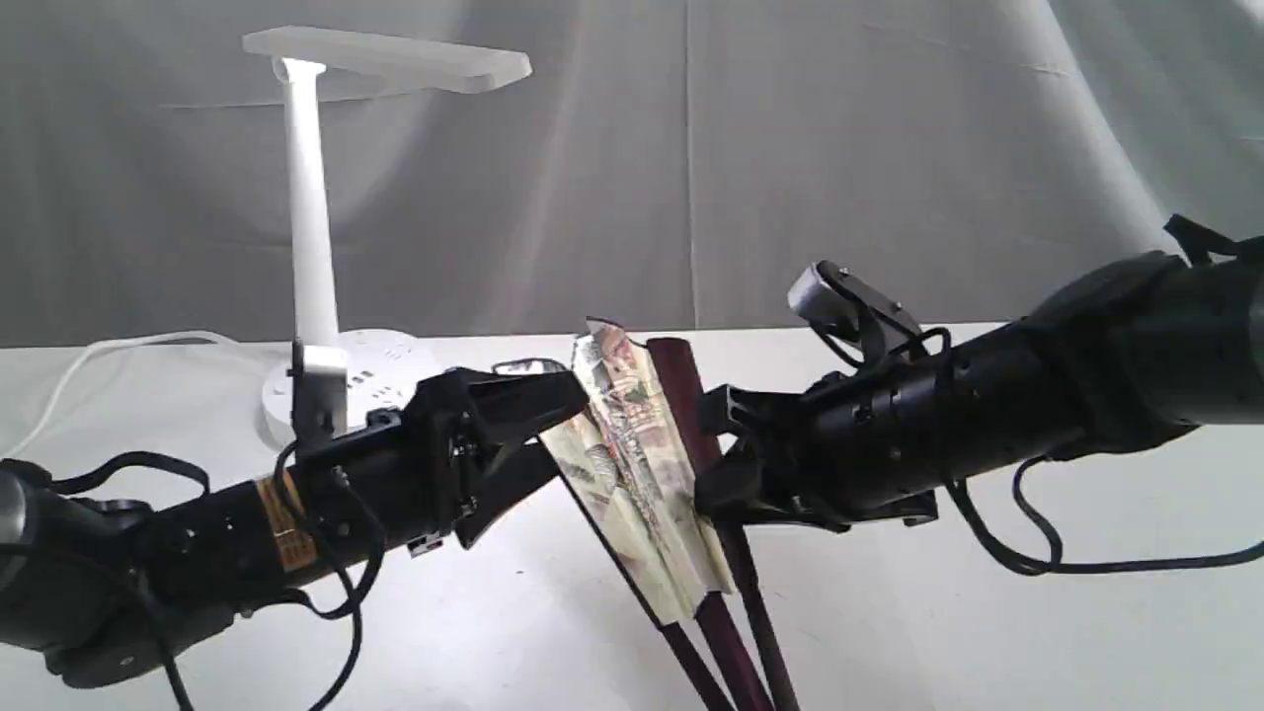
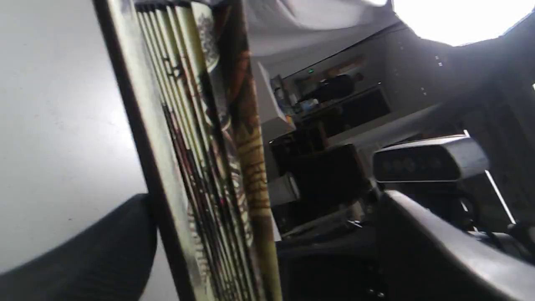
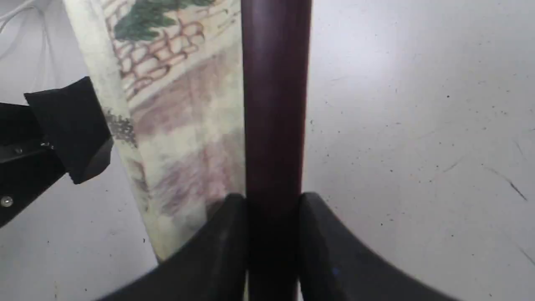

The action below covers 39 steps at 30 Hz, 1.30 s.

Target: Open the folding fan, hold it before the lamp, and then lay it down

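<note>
The folding fan [image 1: 632, 464] stands tilted in the middle of the table [image 1: 987, 612], only a little way open, its painted cream pleats bunched together. My right gripper [image 1: 706, 454] is shut on the fan's dark maroon outer rib [image 3: 273, 104], with a finger on either side of it. My left gripper [image 1: 568, 425] is open around the other edge; the pleats [image 2: 196, 146] pass between its wide jaws and lean against one finger [image 2: 104, 251]. The white lamp [image 1: 308, 217] stands behind on the left, its flat head above my left arm.
The lamp's round base [image 1: 380, 375] and white cord [image 1: 89, 355] lie on the table behind my left wrist. A grey cloth backdrop [image 1: 790, 148] hangs behind the table. Black cables [image 1: 1037, 553] dangle under my right arm.
</note>
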Each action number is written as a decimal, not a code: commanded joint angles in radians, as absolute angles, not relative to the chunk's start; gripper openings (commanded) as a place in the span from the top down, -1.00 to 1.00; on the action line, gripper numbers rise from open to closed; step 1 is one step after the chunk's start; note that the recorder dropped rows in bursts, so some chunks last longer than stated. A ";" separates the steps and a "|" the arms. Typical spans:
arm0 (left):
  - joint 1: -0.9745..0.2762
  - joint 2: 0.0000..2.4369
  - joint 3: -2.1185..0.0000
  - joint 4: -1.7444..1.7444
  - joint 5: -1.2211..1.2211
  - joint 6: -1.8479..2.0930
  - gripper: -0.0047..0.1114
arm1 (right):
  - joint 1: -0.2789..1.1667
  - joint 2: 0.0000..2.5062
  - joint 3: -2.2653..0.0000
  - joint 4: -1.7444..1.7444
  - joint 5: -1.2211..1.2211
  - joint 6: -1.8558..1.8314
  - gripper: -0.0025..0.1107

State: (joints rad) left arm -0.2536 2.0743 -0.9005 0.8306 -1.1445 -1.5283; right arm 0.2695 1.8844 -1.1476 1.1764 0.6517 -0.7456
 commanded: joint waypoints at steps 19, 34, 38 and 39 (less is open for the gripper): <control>-0.261 2.072 -0.913 0.653 -0.944 -1.568 -0.31 | 0.273 1.878 -1.153 1.164 0.666 -0.747 0.96; -0.295 2.072 -0.913 0.660 -0.935 -1.568 -0.27 | 0.273 1.878 -1.153 1.166 0.675 -0.747 0.96; -0.295 2.074 -0.913 0.654 -0.933 -1.570 -0.27 | 0.273 1.878 -1.153 1.168 0.675 -0.747 0.96; -0.295 2.077 -0.913 0.644 -0.933 -1.570 -0.27 | 0.273 1.878 -1.153 1.168 0.675 -0.747 0.96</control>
State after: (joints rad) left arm -0.2898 2.0758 -0.9072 0.6600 -0.9394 -1.5598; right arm 0.2695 1.8844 -1.1476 1.1658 0.6670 -0.7456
